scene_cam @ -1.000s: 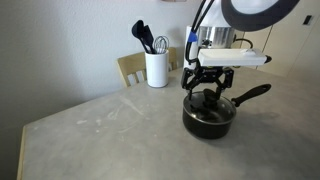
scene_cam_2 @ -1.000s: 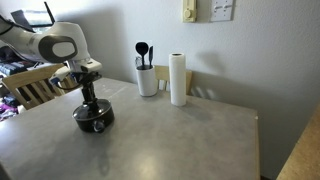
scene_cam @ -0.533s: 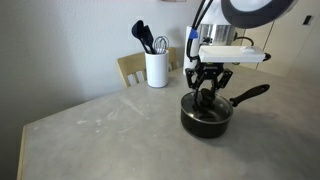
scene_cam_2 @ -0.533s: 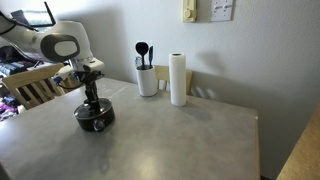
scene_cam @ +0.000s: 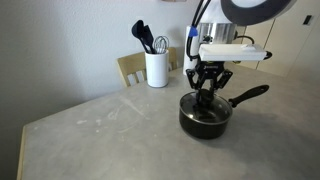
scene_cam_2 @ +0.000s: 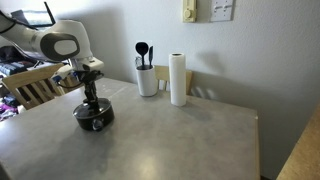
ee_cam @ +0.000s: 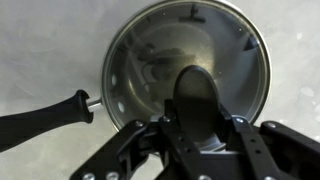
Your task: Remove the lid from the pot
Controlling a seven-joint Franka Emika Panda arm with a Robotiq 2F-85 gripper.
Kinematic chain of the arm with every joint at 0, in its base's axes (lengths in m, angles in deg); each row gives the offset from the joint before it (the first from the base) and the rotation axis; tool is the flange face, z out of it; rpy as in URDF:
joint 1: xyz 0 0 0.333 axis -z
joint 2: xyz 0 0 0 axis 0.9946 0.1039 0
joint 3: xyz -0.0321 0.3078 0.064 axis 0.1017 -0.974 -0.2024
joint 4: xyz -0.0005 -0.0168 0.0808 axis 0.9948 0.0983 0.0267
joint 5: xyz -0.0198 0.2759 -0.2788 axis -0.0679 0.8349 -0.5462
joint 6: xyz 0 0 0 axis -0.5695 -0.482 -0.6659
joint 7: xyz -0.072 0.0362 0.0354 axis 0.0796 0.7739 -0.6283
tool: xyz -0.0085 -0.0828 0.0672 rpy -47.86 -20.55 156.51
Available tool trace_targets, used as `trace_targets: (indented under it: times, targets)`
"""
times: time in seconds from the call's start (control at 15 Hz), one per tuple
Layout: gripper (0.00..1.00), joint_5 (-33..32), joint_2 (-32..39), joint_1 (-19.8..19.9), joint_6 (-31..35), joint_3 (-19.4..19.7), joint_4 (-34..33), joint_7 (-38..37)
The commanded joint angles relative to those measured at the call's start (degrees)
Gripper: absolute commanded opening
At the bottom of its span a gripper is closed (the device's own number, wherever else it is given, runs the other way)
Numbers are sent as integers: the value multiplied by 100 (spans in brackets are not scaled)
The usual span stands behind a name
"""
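1. Here, the pot (scene_cam: 205, 120) stands on the grey counter (scene_cam: 90, 135), toward the far side of it in an exterior view. Its long straight handle (scene_cam: 250, 95) points off to the right of that picture.
2. The lid (ee_cam: 150, 60) sits on the pot. In the wrist view its metal rim follows the pot's edge all the way round, and the clear glass shows pale reflections over the dark inside.
3. The gripper (scene_cam: 207, 98) comes straight down from above onto the middle of the lid. Its two fingers press in from either side on the black knob (ee_cam: 198, 100), pinching it.
4. In the wrist view the handle leaves the pot at the lower left and runs out to the left edge of the picture. The gripper's dark linkage fills the bottom, either side of the knob.
5. A white utensil holder (scene_cam: 156, 69) with dark utensils stands upright behind the pot, near the wall and well apart from it. A wooden chair back (scene_cam: 130, 66) shows just behind the holder.
6. In an exterior view, a paper towel roll (scene_cam_2: 178, 79) stands upright just beside the utensil holder, both close to the wall. The pot and the arm above it are well apart from them, near the left of the counter.
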Motion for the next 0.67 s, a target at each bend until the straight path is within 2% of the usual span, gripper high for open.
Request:
trace_targets:
  times: [0.0,0.4,0.6]
  targets:
    - [14,-16,-363,39,-358,-88,137,400]
    - [14,-278,-809,45,-879,-164,131,1222]
    - [14,-282,-972,151,-1211,-212,97,2142]
